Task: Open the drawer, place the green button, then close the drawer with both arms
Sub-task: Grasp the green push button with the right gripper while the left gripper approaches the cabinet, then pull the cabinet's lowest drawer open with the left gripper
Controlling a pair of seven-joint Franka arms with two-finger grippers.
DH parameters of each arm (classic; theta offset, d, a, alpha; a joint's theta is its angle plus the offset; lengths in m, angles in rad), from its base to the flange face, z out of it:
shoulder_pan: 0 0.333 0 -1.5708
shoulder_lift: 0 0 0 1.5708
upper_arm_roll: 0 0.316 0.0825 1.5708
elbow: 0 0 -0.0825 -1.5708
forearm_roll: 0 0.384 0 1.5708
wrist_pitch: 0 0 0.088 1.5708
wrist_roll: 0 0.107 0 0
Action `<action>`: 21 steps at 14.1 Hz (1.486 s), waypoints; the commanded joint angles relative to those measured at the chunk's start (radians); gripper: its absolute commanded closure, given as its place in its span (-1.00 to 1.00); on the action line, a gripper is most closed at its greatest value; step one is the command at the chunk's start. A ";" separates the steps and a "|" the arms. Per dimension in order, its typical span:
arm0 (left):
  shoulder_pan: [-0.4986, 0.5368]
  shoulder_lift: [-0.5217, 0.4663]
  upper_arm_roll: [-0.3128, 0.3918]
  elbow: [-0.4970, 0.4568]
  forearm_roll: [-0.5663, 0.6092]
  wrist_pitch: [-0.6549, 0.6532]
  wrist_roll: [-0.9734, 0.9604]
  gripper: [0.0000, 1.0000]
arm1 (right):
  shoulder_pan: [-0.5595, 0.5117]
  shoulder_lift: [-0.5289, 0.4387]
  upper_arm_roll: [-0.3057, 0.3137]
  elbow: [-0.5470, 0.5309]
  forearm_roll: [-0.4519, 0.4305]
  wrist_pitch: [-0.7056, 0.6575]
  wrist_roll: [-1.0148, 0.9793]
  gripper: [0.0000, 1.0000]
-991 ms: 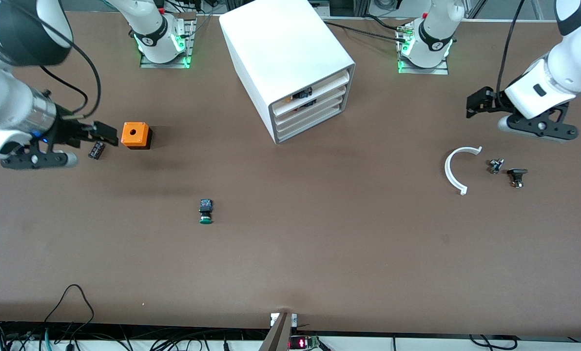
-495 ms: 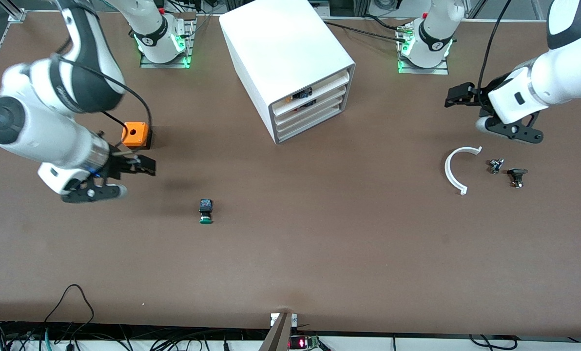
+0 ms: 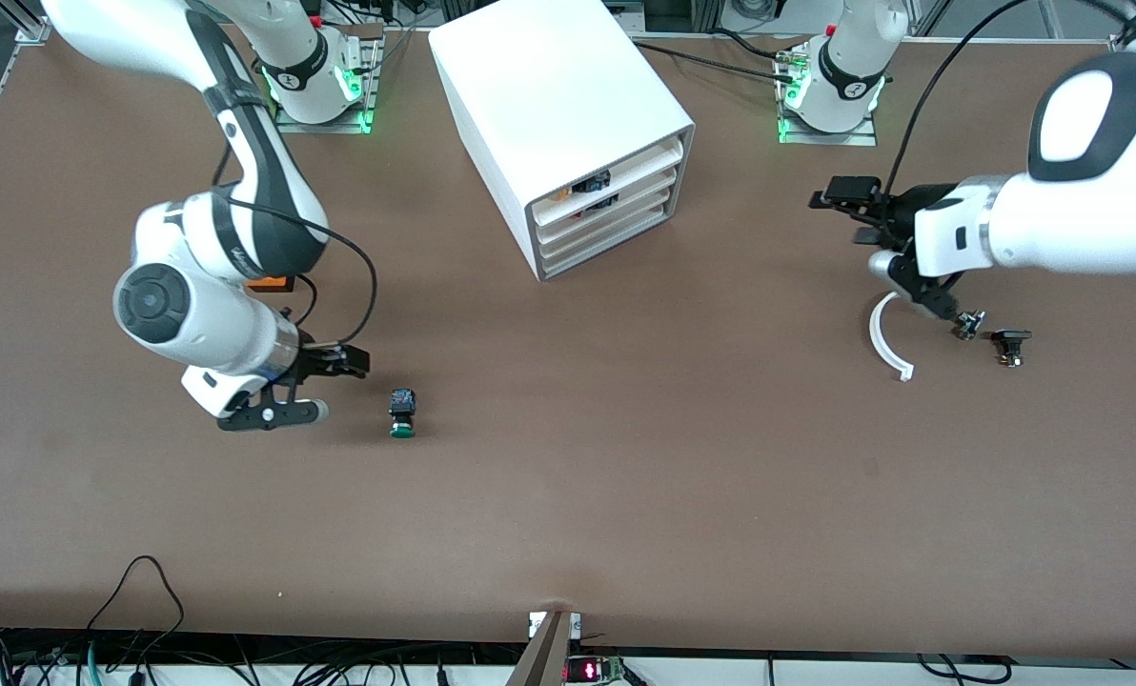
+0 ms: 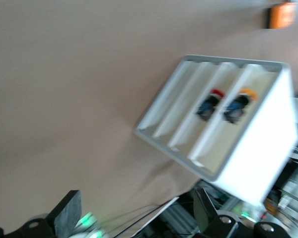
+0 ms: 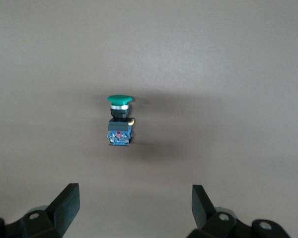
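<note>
The button is seen lying on its side on the bare table, green cap toward the front camera, nearer to that camera than the cabinet and toward the right arm's end of the table. In the right wrist view the button is shown whole, apart from both fingers.

The orange cube is almost wholly hidden by the right arm, only a sliver being seen. The white arc is partly covered by the left arm's hand. What the two small dark parts beside it are cannot be made out. The left wrist view is blurred; in it the cabinet is seen front-on with two buttons inside, one red-capped, one orange-capped.

Since the earlier frames the right gripper has been brought from beside the orange cube to just beside the button, over the table; it is spread wide and holds nothing. The left gripper has been moved toward the cabinet and is over the table high above the white arc, likewise spread wide and empty. The small black ribbed part seen earlier is now hidden.

Counted: one cabinet with four drawers, all pushed in; one green button; two arms.
</note>
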 commanded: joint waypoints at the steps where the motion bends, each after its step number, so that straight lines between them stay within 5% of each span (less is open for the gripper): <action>1: 0.013 0.056 0.001 -0.018 -0.125 0.020 0.116 -1.00 | 0.020 0.051 -0.002 0.017 0.012 0.045 0.027 -1.00; 5: 0.010 0.177 0.001 -0.103 -0.290 0.101 0.428 -1.00 | 0.041 0.134 -0.001 0.017 0.012 0.125 0.044 -1.00; 16: -0.011 0.452 -0.042 -0.201 -0.510 0.108 0.709 -0.88 | 0.067 0.264 -0.001 0.017 0.013 0.266 0.151 -0.98; 18: -0.020 0.480 -0.057 -0.250 -0.594 0.114 0.749 -0.84 | 0.075 0.268 -0.001 0.017 0.013 0.265 0.161 -0.80; 21: -0.075 0.484 -0.059 -0.311 -0.637 0.215 0.818 -0.75 | 0.077 0.266 -0.001 0.017 0.013 0.256 0.161 -0.22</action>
